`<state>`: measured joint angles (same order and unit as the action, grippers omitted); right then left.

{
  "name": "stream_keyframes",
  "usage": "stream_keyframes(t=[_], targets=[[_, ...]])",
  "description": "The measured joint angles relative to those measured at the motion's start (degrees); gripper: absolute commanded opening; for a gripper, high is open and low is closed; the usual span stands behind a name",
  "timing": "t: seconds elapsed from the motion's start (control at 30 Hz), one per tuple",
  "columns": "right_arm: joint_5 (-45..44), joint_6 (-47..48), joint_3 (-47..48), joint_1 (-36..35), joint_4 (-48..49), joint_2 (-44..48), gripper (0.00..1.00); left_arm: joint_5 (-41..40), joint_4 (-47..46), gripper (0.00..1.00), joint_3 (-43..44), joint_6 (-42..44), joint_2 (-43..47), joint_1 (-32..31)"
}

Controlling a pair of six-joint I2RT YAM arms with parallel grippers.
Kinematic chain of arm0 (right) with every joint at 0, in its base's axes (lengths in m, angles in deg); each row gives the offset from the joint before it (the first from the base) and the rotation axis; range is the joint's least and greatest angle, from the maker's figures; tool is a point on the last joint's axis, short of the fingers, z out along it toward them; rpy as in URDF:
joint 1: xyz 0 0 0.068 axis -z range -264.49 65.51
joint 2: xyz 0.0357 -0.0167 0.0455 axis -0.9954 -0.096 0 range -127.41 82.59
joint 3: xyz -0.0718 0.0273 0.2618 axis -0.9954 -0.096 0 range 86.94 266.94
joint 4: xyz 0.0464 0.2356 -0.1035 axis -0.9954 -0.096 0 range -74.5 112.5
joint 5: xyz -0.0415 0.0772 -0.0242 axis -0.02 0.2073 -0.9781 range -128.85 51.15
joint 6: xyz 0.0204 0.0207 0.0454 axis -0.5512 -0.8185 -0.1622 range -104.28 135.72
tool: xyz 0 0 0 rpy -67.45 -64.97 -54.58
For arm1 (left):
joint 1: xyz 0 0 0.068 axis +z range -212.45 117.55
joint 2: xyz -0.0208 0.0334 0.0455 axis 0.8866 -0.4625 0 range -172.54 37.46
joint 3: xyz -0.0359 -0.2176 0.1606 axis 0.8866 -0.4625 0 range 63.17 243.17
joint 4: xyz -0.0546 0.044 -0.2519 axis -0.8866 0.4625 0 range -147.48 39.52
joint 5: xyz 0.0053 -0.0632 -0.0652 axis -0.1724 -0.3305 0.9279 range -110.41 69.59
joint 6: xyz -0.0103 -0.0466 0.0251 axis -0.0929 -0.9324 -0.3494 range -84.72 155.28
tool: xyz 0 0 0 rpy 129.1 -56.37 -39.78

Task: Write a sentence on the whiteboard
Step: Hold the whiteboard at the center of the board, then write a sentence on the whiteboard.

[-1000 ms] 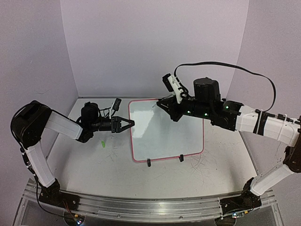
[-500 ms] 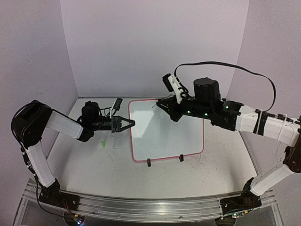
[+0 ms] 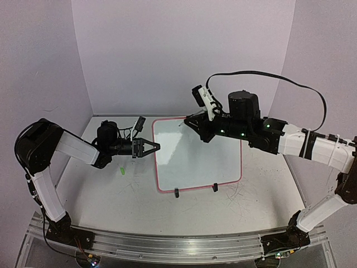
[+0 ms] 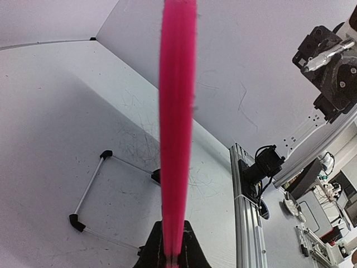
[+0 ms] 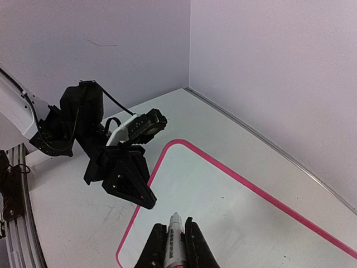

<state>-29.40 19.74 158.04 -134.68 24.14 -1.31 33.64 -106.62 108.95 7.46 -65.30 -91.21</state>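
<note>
While the left claw (image 3: 155,147) was clenched on the whiteboard (image 3: 195,159), a small green object (image 3: 121,170) lay on the table (image 3: 111,204) behind its fingers, a little toward the near edge and apart from the board. The left claw reached in sideways and gripped the board's left edge at about mid-height. Its wrist view showed the pink rim (image 4: 177,111) running straight out from between the closed fingers (image 4: 188,243), seen edge-on. To the left of the claw in that view, the silver wire stand (image 4: 92,192) rested on the table under the board.

Ahead of the left claw, the board leaned back on that stand with its writing face turned up. Its two black feet (image 3: 176,193) stood at the board's near edge, on the near side of the claw.

To the right of the left claw, the right claw (image 3: 192,121) hung over the board's far left corner. It was shut around a marker (image 5: 174,240), with the white barrel clamped between both fingers and the tip pointing forward and down at the white surface just inside the rim. I could not tell whether the tip touched the board. From the right wrist view, the left claw (image 5: 146,198) sat ahead and to the left of the marker, at the rim.
</note>
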Motion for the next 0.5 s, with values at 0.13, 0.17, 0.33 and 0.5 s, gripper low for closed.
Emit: stream_keyframes(t=[0.13, 0.17, 0.33, 0.5], targets=[[-1.6, -0.2, 0.4, -0.1, -0.1, -0.5, 0.0, 0.3, -0.3, 0.0, 0.0, 0.4, -0.2, 0.0], [-1.8, -0.2, 0.5, -0.1, -0.1, -0.6, 0.0, 0.3, -0.4, 0.0, 0.0, 0.4, -0.2, 0.0], [-2.5, 0.4, 1.0, -0.1, 0.0, -1.8, 0.0, 0.3, -0.5, 0.0, 0.0, 0.4, -0.4, 0.1], [-2.5, 1.3, 1.6, -0.1, -0.1, -3.3, 0.0, 0.0, -0.5, 0.0, 0.0, 0.3, -0.4, 0.1]])
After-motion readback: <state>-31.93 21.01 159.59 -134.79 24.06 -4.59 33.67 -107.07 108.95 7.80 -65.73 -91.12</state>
